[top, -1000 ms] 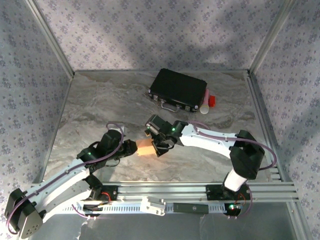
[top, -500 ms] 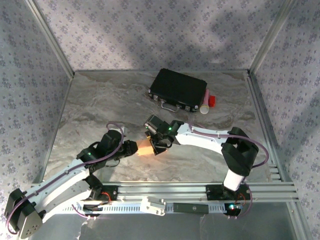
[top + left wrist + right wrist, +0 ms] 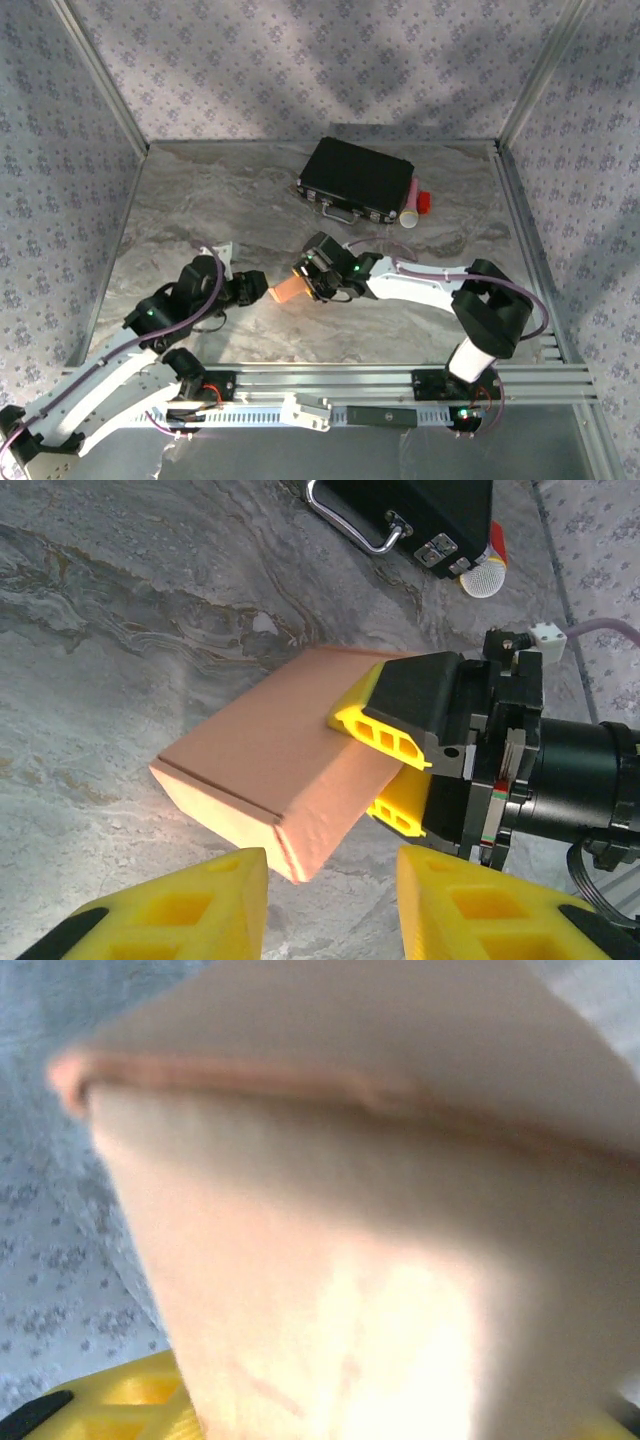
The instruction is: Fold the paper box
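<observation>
– One gripper holds now: our left gripper (image 3: 330, 875) has moved back, jaws partly open.
– Yes. Our right gripper (image 3: 392, 775) alone clamps the paper box (image 3: 265, 765), nearer us than the black case (image 3: 420, 505). We judge the folding finished.

Two arms of one build: the left arm (image 3: 95, 375) and the right arm (image 3: 425, 285) share white moulded links joined by rounded black joint housings; a small green light (image 3: 150, 313) glows on each forearm housing. The left gripper (image 3: 330, 900) carries bright yellow fingers (image 3: 190, 905) moulded with open, hollow cells; the right gripper (image 3: 305, 285) has matching yellow fingers (image 3: 385, 732) set in angular black mounts, backed by a black cylindrical body (image 3: 580, 775); a white plug (image 3: 548, 635) feeds a lilac cable (image 3: 600, 628); similar purple cables loop along both arms.
</observation>
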You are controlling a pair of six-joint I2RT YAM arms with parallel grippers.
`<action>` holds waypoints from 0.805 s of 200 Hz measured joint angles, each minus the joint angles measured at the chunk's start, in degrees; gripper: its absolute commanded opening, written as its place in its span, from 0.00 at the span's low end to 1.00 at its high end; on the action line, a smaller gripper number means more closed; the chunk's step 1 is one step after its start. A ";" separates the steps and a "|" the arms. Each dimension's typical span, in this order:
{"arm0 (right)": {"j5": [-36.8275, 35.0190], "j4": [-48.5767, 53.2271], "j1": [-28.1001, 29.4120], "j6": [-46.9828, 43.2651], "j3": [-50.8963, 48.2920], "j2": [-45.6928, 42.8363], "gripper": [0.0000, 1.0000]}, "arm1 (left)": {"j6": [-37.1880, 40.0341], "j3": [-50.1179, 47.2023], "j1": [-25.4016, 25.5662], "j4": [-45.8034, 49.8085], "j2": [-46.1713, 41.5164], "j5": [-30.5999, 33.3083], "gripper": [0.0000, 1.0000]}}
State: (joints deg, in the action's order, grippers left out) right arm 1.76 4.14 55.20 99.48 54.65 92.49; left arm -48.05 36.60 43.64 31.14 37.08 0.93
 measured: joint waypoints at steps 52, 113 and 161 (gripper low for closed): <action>-0.35 -34.86 -2.62 -8.44 -23.45 0.48 0.59 | 1.16 -1.53 0.00 -0.44 -2.60 0.02 0.38; -3.65 -46.29 0.72 -6.38 -24.98 2.38 0.98 | 2.23 -1.55 0.00 -1.22 -2.54 0.02 0.39; -13.60 -24.55 3.67 -7.02 -23.52 -12.85 0.99 | 3.02 -1.55 -0.24 -1.18 -2.47 0.24 0.46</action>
State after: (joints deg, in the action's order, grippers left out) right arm -11.84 -20.40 58.87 92.47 31.14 79.64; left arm -45.04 35.05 43.40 29.95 34.61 1.17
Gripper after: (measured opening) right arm 0.988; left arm 0.435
